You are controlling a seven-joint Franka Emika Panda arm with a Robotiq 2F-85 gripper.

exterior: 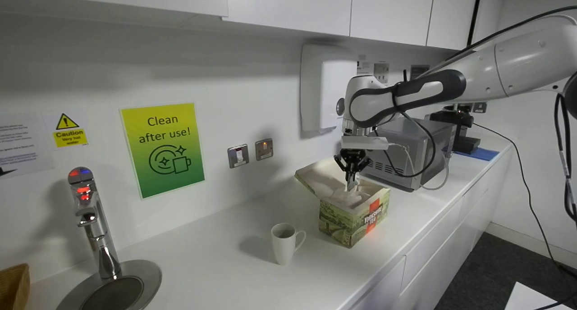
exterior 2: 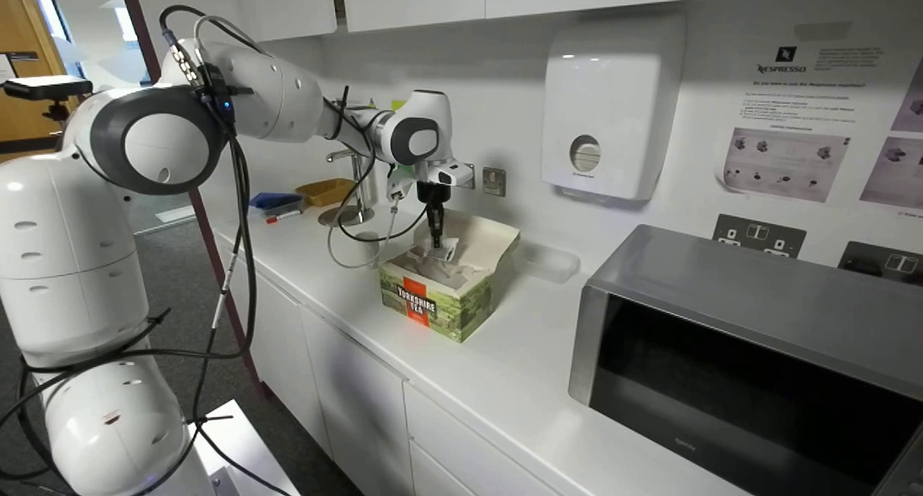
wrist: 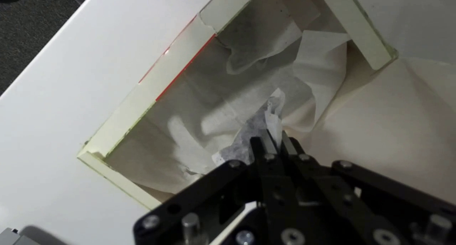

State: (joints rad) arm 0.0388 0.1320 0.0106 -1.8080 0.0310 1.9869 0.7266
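Observation:
My gripper (wrist: 274,136) is shut on a tea bag (wrist: 243,140), a dark-filled bag with a white paper edge pinched between the fingertips. The gripper points down over an open Yorkshire Tea box (exterior 2: 440,305), which also shows in an exterior view (exterior: 354,224). The tea bag (exterior 2: 447,249) is at about the height of the box's rim. Crumpled white lining paper (wrist: 217,125) lies in the box, below the fingers. The box's lid stands tilted back toward the wall. A white mug (exterior: 284,247) stands upright on the counter beside the box.
A grey microwave (exterior 2: 750,316) stands on the white counter (exterior: 216,274) beyond the box. A clear plastic tray (exterior 2: 549,262) lies behind the box. A paper towel dispenser (exterior: 324,87) hangs above. A tap (exterior: 97,229) and brown basket (exterior: 13,287) are beyond the mug. Wall cabinets overhang the counter.

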